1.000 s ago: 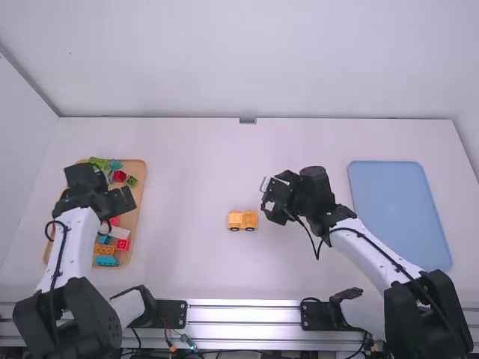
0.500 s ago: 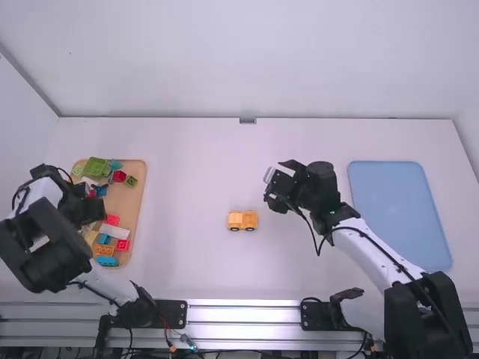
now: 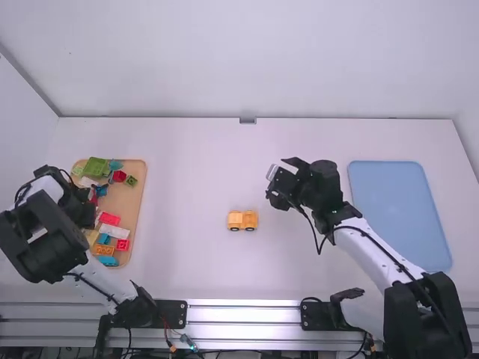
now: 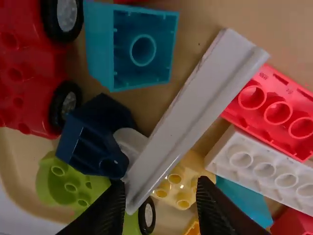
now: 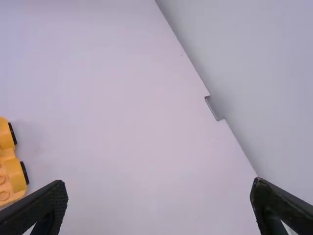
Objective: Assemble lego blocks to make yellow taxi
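From where I stand, the left fingers [image 3: 88, 212] are over the wooden tray [image 3: 135, 203]. They are parted by a moderate gap, with nothing gripped. A long white piece [image 4: 188, 115] slants away from them, one end just beside one fingertip (whether the two touch, I can't tell). A pale yellow block [image 4: 183, 181] lies just ahead of the gap. A dark blue piece [image 4: 93, 137] and a lime green piece [image 4: 63, 186] are near one of the fingers, and a white studded block [image 4: 266, 169] is off past the other, with a red block [image 4: 279, 107] beside it. Farther out from the left fingers are an upturned teal block [image 4: 142, 49] and a red wheeled piece [image 4: 29, 83].

The right fingers [image 3: 275, 184] are spread wide above the desk [image 3: 194, 164], holding nothing. The yellow-orange taxi base [image 3: 242, 220] (a stubby little thing on dark wheels) rests upright on the desk near them, a bit toward the robot's left and closer to the arm bases. It is well apart from the left fingers, out to their right. A flat blue board [image 3: 397, 209] lies on the robot's right of the right fingers, past the right forearm.
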Robot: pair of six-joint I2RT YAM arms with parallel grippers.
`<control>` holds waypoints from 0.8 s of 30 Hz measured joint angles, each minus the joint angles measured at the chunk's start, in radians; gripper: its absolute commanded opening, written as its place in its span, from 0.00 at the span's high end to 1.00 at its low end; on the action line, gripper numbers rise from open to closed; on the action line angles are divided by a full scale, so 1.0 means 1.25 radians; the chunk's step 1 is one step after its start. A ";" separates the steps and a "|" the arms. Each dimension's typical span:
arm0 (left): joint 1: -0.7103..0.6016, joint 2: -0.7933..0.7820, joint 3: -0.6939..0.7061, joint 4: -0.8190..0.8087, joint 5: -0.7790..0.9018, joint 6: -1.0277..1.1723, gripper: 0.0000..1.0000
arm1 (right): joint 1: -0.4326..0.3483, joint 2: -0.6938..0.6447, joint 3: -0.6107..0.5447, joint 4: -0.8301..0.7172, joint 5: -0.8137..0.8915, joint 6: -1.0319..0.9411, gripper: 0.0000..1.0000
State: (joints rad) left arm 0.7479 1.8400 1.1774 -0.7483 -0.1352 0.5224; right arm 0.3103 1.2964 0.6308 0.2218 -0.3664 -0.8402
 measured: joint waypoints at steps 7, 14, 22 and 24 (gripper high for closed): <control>0.000 0.003 0.000 0.022 0.052 0.001 0.49 | 0.000 0.000 0.000 -0.013 0.000 0.000 0.01; -0.001 0.001 0.000 0.006 0.106 0.013 0.01 | 0.000 0.000 0.000 -0.013 0.000 0.000 0.02; -0.002 -0.031 0.000 0.003 0.153 -0.003 0.01 | 0.000 0.000 0.000 -0.013 0.000 0.000 0.01; -0.002 -0.038 0.000 0.002 0.181 -0.003 0.01 | -0.001 0.000 0.000 -0.013 -0.001 0.000 0.01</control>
State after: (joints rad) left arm 0.7460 1.7920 1.1770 -0.7456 0.0910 0.5182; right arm 0.3088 1.2961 0.6308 0.2054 -0.3672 -0.8406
